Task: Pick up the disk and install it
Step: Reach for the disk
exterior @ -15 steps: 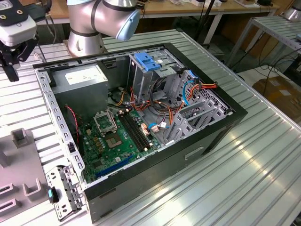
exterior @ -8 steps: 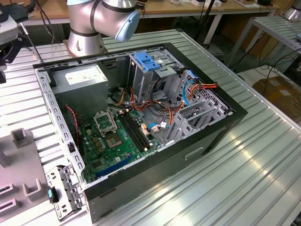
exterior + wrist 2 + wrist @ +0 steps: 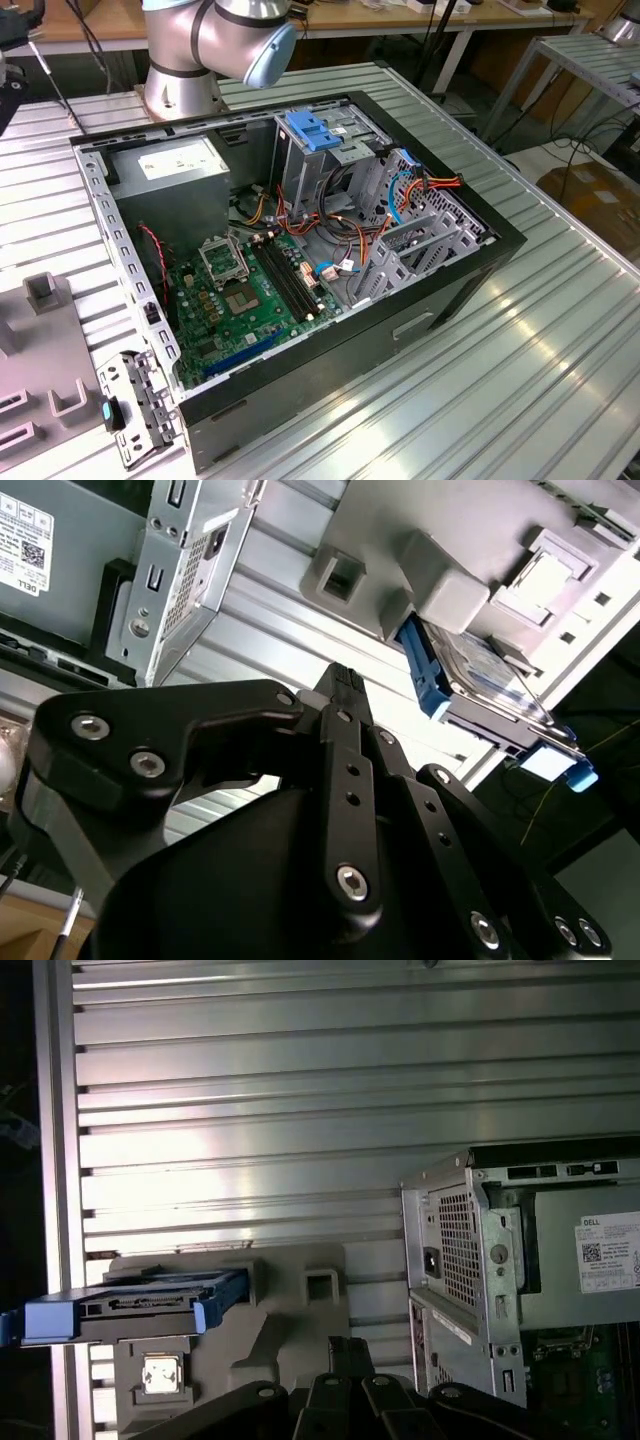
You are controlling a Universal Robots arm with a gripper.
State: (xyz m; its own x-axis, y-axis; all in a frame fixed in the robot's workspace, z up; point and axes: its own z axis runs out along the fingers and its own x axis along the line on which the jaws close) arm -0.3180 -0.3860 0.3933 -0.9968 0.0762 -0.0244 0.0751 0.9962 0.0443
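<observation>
Surface: 1 ribbed aluminium worktop [image 3: 520, 330], running across the exterior view
Room: pale benches [image 3: 400, 15] along the top of that frame; brown floor [image 3: 600, 190] at the exterior view's right

Arm [image 3: 210, 40]: 1, grey with a blue cap, base at the upper left of the frame, behind the case

Case [image 3: 470, 290]: 1, black, lying on its side with the side panel off, centre of frame. Contents:
- 1 green motherboard [image 3: 240, 290], lower left inside
- 1 grey power supply [image 3: 175, 165] with a white sticker, upper left inside
- 1 upright metal cage [image 3: 300, 175], top centre, capped by 1 blue latch [image 3: 315, 130]
- 1 drive bay [image 3: 420, 235], right inside
- 1 tangle of orange, red and yellow cables [image 3: 330, 225] between board and bay

Fixture [image 3: 40, 340]: 1, grey, on the worktop outside the case, at the exterior view's lower left. Contents: 1 disk [image 3: 140, 1305] with blue rails, lying in the fixture in both wrist views, well apart from the case

Pincer [image 3: 340, 675]: 1, black, fingers drawn together on nothing, over the worktop, apart from the disk
</observation>
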